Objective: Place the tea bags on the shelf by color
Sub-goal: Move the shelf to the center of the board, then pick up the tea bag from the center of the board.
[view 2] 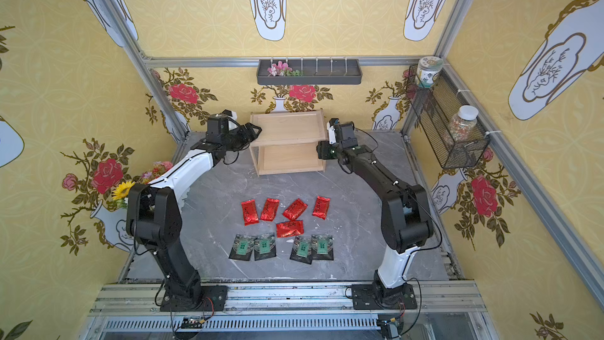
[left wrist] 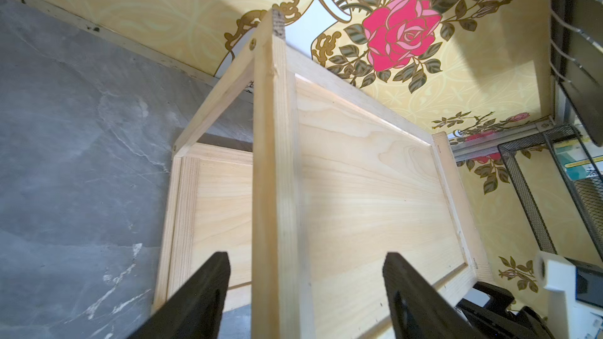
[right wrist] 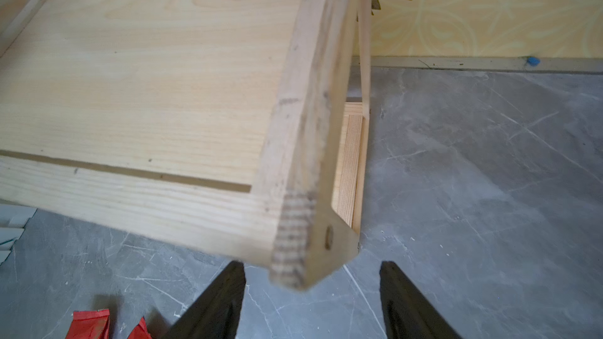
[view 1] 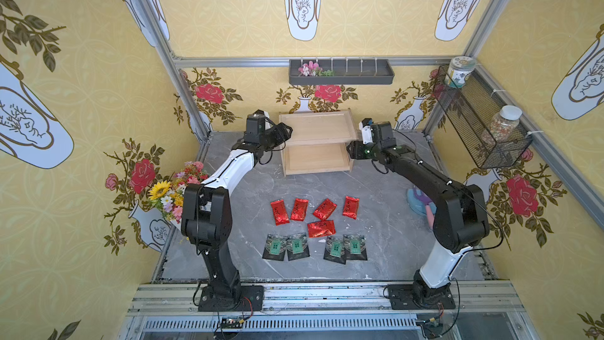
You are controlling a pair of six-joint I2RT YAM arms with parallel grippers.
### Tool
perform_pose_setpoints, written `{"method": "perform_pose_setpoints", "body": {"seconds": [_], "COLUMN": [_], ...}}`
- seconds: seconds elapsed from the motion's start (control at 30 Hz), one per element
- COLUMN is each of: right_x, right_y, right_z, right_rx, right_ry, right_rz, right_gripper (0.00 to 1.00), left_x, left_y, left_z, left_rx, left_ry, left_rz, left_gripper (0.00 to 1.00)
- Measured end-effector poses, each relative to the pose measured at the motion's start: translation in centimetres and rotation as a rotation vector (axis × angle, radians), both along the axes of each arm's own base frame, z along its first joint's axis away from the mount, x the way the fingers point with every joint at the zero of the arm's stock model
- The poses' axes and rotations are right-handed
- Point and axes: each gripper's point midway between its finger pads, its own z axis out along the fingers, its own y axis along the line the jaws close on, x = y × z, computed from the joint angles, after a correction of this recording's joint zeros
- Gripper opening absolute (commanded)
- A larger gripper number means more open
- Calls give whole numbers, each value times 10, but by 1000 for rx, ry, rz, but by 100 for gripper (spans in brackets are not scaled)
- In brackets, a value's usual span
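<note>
The light wooden two-tier shelf [view 1: 315, 129] [view 2: 287, 129] stands at the back of the grey table, both tiers bare. Several red tea bags [view 1: 322, 209] [view 2: 294, 209] lie in front of it, with several black, green-labelled ones [view 1: 297, 246] [view 2: 264, 246] in a row nearer the front edge. My left gripper [view 1: 287, 130] [left wrist: 306, 257] is open, its jaws straddling the shelf's [left wrist: 359, 190] left top rim with gaps on both sides. My right gripper [view 1: 351, 150] [right wrist: 311, 265] is open just off the front right corner of the shelf [right wrist: 146, 76]. Red tea bags [right wrist: 91, 324] show at that view's edge.
A dark grey wall tray [view 1: 341, 73] with flowers hangs above the shelf. A black mesh basket [view 1: 480, 125] holding two jars is on the right wall. A flower bouquet [view 1: 176, 188] stands at the table's left edge, and a blue and pink object [view 1: 420, 202] lies behind my right arm.
</note>
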Motion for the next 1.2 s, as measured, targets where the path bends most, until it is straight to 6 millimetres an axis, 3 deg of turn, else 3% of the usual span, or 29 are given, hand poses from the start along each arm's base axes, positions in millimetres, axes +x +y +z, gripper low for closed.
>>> {"method": "perform_pose_setpoints", "body": {"seconds": [0.27,0.63,0.77,1.2], "right_x": [-17,-52,-62,-87], "right_y": [-4,-5,-2,41], "right_z": [-3,-12,-16,-39], "right_rx": [42,92,105,109], "right_ry": [23,60,68,83], "right_rz": [-36,-63,-68,16], "right_gripper": [75,76,76,75], "left_x": [-19,-66,-87,-130], "left_y": [26,35,38,53], "left_z": [5,-20,-39,-101], "left_rx": [66,57,62,78], "left_ry": [-6,71,121,308], "left_rz": [94,126,130,219], "left_gripper": [82,82,81,79]}}
